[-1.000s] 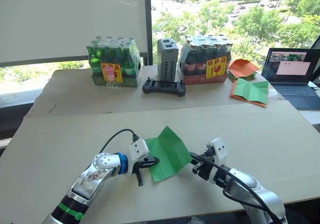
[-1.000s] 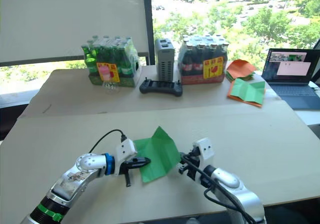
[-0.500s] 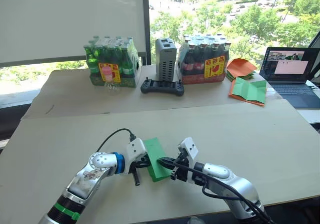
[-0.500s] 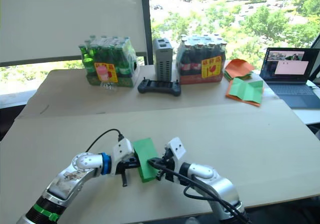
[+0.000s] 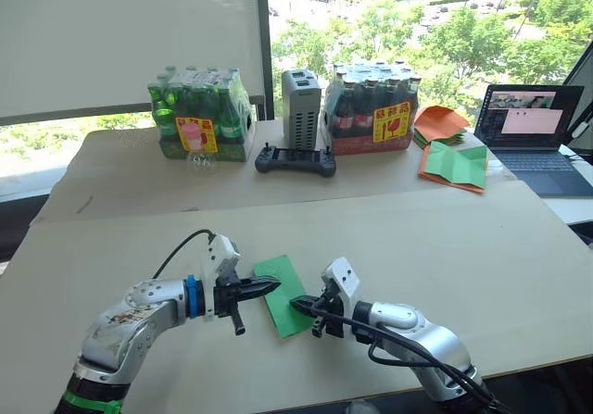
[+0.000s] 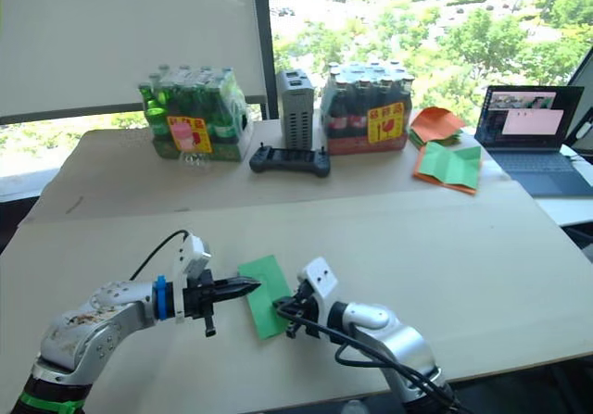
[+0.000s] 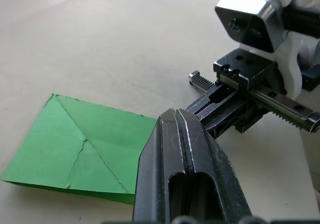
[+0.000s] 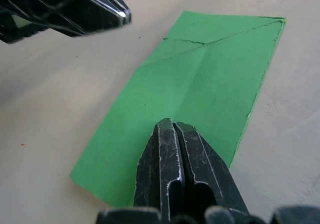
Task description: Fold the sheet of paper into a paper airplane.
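I find the sheet of paper (image 5: 282,294) lying flat on the near table (image 5: 482,247), folded in half lengthwise into a narrow strip, with diagonal creases showing at one end. My left gripper (image 5: 267,287) has its fingers pressed together, tips at the strip's left edge. My right gripper (image 5: 298,304) is likewise closed on nothing, its tips resting on the strip's near right edge — apparently pressing the crease. I judge the task early to midway: centre fold made, but no pointed nose and no wings yet formed.
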Controlling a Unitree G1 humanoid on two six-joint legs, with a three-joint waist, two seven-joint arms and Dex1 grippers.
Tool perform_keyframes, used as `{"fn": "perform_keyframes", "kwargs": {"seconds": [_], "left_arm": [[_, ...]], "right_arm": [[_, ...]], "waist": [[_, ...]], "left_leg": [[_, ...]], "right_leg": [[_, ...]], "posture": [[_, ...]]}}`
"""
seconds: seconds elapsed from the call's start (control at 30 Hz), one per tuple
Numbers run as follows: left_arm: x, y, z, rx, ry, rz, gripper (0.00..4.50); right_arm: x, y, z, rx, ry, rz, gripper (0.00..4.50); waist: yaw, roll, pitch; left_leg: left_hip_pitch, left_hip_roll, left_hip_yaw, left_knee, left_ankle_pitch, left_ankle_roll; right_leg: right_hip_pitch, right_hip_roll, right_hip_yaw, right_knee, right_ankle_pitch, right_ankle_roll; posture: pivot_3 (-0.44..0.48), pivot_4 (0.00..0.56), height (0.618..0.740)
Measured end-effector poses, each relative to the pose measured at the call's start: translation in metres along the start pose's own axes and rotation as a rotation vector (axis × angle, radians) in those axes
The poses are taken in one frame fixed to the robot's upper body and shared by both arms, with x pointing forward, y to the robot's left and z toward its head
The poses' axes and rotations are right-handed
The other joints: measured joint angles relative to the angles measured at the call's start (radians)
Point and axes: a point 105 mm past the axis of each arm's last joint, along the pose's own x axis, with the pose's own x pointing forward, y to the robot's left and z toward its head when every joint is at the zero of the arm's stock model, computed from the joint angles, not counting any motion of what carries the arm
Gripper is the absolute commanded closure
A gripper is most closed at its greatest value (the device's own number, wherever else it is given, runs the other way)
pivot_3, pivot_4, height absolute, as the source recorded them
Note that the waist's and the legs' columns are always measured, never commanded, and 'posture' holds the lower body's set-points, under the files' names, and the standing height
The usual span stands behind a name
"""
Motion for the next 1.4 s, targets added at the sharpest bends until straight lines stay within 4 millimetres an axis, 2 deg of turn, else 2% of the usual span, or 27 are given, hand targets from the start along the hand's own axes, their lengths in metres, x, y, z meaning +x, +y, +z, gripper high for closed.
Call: {"fn": "perform_keyframes", "kwargs": {"seconds": [0.13,0.37,0.5,0.73,1.4], "left_arm": [[0.009,0.013,-0.034,-0.006,0.099,0.051,4.50],[0.020,0.011,-0.033,0.118,0.108,0.035,4.50],[0.021,0.007,-0.035,0.133,0.114,0.021,4.50],[0.018,-0.001,-0.038,0.140,0.121,0.011,4.50],[0.017,-0.009,-0.038,0.136,0.138,0.021,4.50]], "right_arm": [[-0.002,0.000,0.000,-0.004,0.008,-0.001,4.48],[-0.009,-0.009,0.005,-0.054,0.060,0.002,4.48],[-0.011,-0.020,0.007,-0.091,0.106,0.022,4.48],[-0.010,-0.026,0.006,-0.108,0.126,0.064,4.48],[0.027,-0.057,0.033,-0.162,0.083,0.041,4.48]], "waist": [[0.002,0.000,0.000],[0.012,0.000,0.000],[0.012,0.000,0.000],[0.010,0.000,0.000],[0.001,0.000,0.000]], "left_leg": [[0.000,-0.001,0.000,0.000,0.000,0.000],[0.000,-0.001,0.000,0.000,0.000,0.000],[0.000,-0.001,0.000,0.000,0.000,0.000],[0.000,-0.001,0.000,-0.001,0.000,0.000],[0.000,-0.001,0.000,-0.001,0.000,0.000]], "right_leg": [[0.000,0.000,0.000,-0.001,0.000,0.000],[0.001,-0.001,0.000,-0.002,0.000,0.000],[0.001,-0.001,-0.001,-0.002,0.000,0.000],[0.001,-0.001,0.000,-0.002,0.000,0.000],[0.000,-0.001,0.000,-0.001,0.000,0.000]], "posture": [[0.000,0.150,0.735],[0.000,0.150,0.735],[0.000,0.150,0.735],[0.000,0.150,0.735],[0.000,0.150,0.735]]}}
